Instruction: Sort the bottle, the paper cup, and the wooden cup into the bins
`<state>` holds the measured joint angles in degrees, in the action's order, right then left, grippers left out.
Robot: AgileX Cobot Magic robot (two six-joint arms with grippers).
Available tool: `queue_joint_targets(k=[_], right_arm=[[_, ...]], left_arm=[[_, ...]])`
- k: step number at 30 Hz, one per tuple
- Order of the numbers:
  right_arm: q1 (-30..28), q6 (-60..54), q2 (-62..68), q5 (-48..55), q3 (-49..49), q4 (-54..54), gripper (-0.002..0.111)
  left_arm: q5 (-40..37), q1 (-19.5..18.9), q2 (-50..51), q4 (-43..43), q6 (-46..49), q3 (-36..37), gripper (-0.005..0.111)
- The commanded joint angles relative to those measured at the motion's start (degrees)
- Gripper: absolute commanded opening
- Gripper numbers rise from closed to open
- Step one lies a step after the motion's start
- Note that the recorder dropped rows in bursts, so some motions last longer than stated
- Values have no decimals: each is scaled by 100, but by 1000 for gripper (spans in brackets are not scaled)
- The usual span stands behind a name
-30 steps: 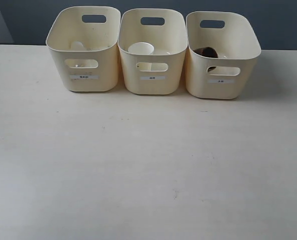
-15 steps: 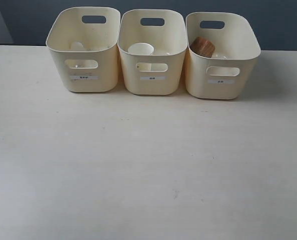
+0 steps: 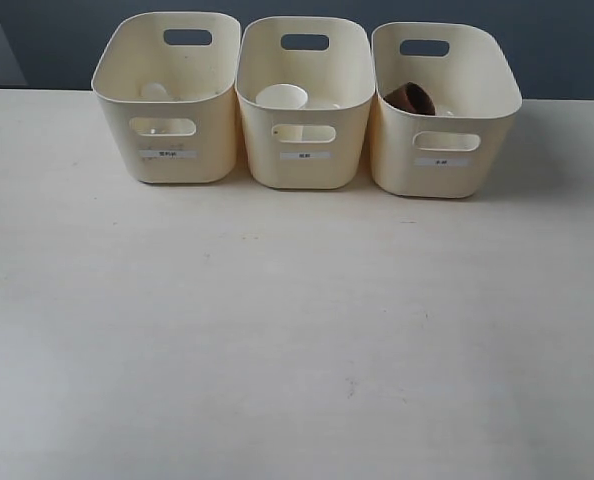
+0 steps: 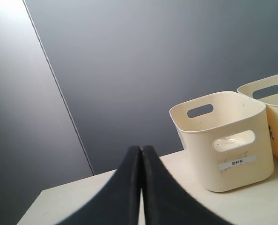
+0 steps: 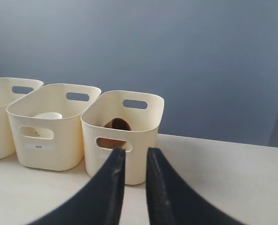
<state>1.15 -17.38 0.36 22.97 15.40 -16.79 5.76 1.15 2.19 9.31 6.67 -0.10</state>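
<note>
Grey-blue wall behind; pale counter (image 3: 297,330) in front of it, bare on its near side in the exterior view.

Three cream bins in a row along the far side of the counter, touching or nearly so, each with a small white label on the front: left bin (image 3: 167,165), middle bin (image 3: 305,170), right bin (image 3: 442,175).

Contents:
- Left bin: bottle (image 3: 155,92) lies low inside; only its white cap end shows above the rim, with a hint of clear plastic through the handle cut-out. Exact lie cannot be told.
- Middle bin: paper cup (image 3: 282,97), rim tipped toward the camera, resting inside.
- Right bin: wooden cup (image 3: 410,99), on its side against the left wall, dark mouth partly showing. Right wrist view confirms brown wood inside and through the cut-out.

Arms: neither appears in the exterior view.
- Left gripper (image 4: 141,154): jaws pressed together, nothing between them; pointed past the left bin toward the wall.
- Right gripper (image 5: 135,154): jaws parted by a narrow gap, empty; facing the right bin, well short of it.

Step in hand, as judged: all three items sit one to a bin, so the sorting looks finished. Both arms appear parked back from the work.

Next move: likely none beyond holding clear. Whether each item matches its label cannot be checked; the label text is too small to read.
</note>
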Motion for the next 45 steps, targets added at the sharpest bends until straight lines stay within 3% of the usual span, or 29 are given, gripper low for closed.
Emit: queue_joint_targets(k=[1, 6, 10, 17, 32, 35, 41, 45], right_arm=[[-258, 10, -36, -89, -28, -83, 17], [-515, 10, -36, -154, -168, -151, 17], [-579, 10, -36, -611, -791, -216, 17], [-579, 10, -36, -425, -1540, -284, 17], [-646, 10, -36, -544, -1540, -299, 17], [-908, 10, -36, -904, -1540, -32, 17], [-1031, 10, -36, -2638, -1540, 819, 17], [-1031, 10, -36, -1821, -1540, 1459, 17]], left_arm=[[35, 8, -13, 2, -13, 10, 0], [35, 8, -13, 2, -13, 10, 0], [35, 8, -13, 2, -13, 10, 0], [35, 8, -13, 2, -13, 10, 0], [35, 8, -13, 2, -13, 10, 0], [35, 8, -13, 2, -13, 10, 0], [35, 8, -13, 2, -13, 10, 0], [35, 8, -13, 2, -13, 10, 0]])
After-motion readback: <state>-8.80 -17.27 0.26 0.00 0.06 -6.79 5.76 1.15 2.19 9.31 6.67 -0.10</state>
